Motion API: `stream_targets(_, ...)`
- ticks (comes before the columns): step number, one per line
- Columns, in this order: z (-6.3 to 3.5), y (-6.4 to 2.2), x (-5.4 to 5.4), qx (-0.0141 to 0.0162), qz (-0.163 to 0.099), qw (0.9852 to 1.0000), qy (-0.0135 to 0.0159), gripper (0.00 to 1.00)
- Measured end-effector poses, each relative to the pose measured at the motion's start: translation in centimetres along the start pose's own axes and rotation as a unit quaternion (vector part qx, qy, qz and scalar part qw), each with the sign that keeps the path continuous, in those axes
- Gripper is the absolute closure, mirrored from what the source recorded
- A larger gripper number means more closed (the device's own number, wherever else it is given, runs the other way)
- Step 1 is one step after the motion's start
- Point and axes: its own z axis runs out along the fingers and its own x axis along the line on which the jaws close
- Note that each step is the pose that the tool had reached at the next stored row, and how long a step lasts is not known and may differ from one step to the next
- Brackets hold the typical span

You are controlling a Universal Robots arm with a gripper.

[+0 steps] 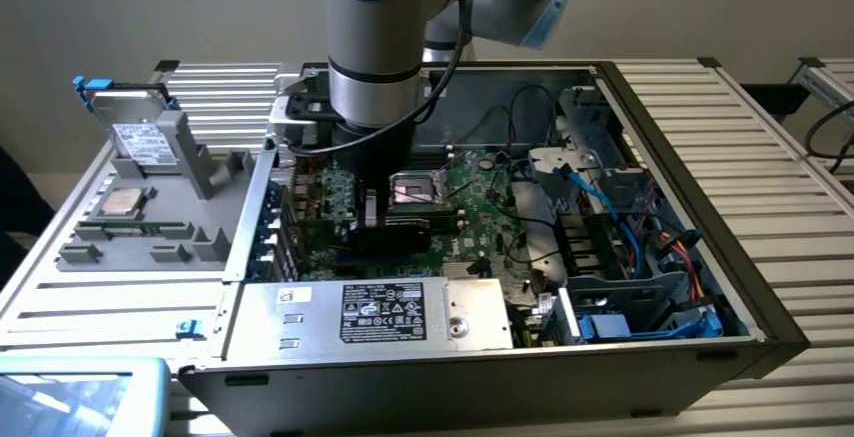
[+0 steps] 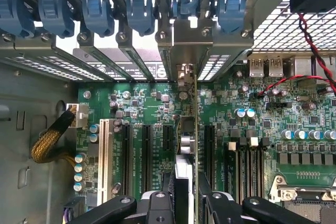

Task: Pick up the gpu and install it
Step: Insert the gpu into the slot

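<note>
My gripper [image 2: 185, 203]: closed on the top edge of the gpu [image 2: 187, 145], one finger on each face, jaws partly parted by the card's thickness.
Gpu position: held upright and edge-on inside the computer case [image 1: 747, 287], over the motherboard [image 2: 152, 103], between the black expansion slots [image 2: 147, 156].
Seating advice: I judge the card is at or just above its slot; I should press straight down with no sideways lean, so the edge connector enters evenly along its length.
Bracket: the silver bracket [image 2: 185, 72] lines up with the open bay at the case's rear wall, below the blue retention clips [image 2: 142, 9]; keep it flush there.
Hazard: the red and black wires [image 2: 294, 82] lie near the rear ports, apart from the card.
</note>
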Motion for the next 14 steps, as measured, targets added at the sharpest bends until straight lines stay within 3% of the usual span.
stream_targets(14,0.02,-0.01,0.10,0.0002,-0.002,1.0000,0.0000,0.72)
